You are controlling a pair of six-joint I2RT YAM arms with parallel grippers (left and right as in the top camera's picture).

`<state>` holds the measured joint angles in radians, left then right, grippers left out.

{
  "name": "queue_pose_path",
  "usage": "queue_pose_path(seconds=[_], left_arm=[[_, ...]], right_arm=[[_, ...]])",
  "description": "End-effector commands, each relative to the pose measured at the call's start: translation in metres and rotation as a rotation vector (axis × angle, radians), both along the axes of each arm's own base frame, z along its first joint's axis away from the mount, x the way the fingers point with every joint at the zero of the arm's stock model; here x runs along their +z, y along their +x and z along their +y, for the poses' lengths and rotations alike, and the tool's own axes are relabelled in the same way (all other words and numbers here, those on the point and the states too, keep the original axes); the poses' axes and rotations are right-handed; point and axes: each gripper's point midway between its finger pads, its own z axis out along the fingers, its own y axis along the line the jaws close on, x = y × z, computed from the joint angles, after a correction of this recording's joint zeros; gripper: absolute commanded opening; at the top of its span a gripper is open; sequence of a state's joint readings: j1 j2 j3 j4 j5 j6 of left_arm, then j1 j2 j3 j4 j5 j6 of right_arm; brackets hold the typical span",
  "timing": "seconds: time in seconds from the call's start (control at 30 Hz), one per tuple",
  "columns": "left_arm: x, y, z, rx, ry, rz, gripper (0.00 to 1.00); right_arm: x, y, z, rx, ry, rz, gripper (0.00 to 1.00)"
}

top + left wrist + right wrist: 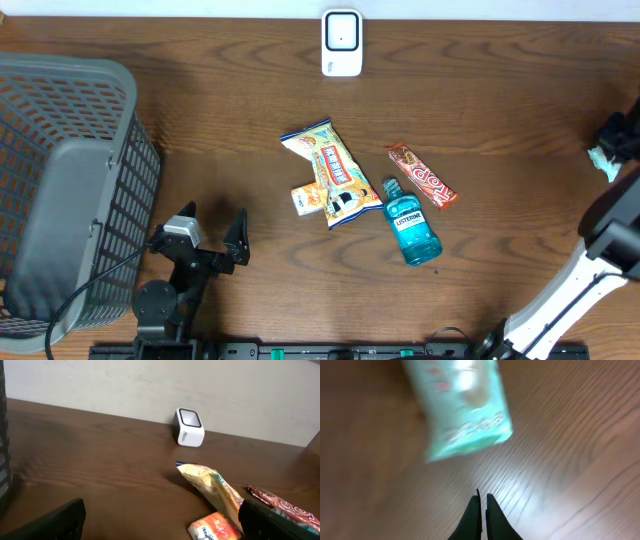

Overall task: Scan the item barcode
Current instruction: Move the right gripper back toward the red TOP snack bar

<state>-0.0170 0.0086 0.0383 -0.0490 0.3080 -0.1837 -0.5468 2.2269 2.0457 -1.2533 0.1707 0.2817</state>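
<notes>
**Right claw shut beside teal packet; left claw wide at the near-left**

The right claw (483, 500) is pinched shut with nothing between its fingers. It hangs over the table near its right edge. A teal packet (465, 405) lies flat on the wood just ahead of the fingertips and apart from them. The wrist view is blurred, so its print cannot be read.

The left claw (213, 222) stands wide and empty near the near edge, just beside the grey mesh basket (130, 200) at the left edge.

The white barcode scanner (341, 43) sits at the middle of the far edge, well apart from both claws.

4 more items lie around the table's centre:
- a yellow snack bag (330, 170)
- a small orange packet (305, 200) touching the bag's left side
- a blue Listerine bottle (410, 228) on its side
- a red chocolate bar (422, 176) near the bottle's cap
</notes>
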Motion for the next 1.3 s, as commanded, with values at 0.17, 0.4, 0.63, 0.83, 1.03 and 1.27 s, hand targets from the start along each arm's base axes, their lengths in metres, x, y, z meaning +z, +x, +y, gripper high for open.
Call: queue_pose_path(seconds=[0.17, 0.4, 0.63, 0.83, 1.03, 1.27], left_arm=[[-0.015, -0.001, -0.002, -0.008, -0.001, 0.047, 0.98], [-0.015, -0.001, -0.002, -0.008, -0.001, 0.047, 0.98], [-0.015, -0.001, -0.002, -0.008, -0.001, 0.047, 0.98], [-0.015, -0.001, -0.002, -0.008, -0.001, 0.047, 0.98], [-0.015, -0.001, -0.002, -0.008, -0.001, 0.047, 0.98], [-0.015, -0.001, -0.002, -0.008, -0.001, 0.047, 0.98]], right_arm=[[0.157, 0.012, 0.097, 0.160, 0.046, -0.369, 0.01], [0.196, -0.004, 0.194, 0.407, 0.059, -0.380, 0.15], [0.162, -0.008, 0.282, 0.523, 0.137, -0.272, 0.21], [0.113, -0.013, 0.320, 0.563, 0.087, -0.182, 0.28], [0.068, -0.029, 0.338, 0.649, 0.007, -0.081, 0.42], [0.029, -0.038, 0.344, 0.681, -0.015, -0.038, 0.54]])
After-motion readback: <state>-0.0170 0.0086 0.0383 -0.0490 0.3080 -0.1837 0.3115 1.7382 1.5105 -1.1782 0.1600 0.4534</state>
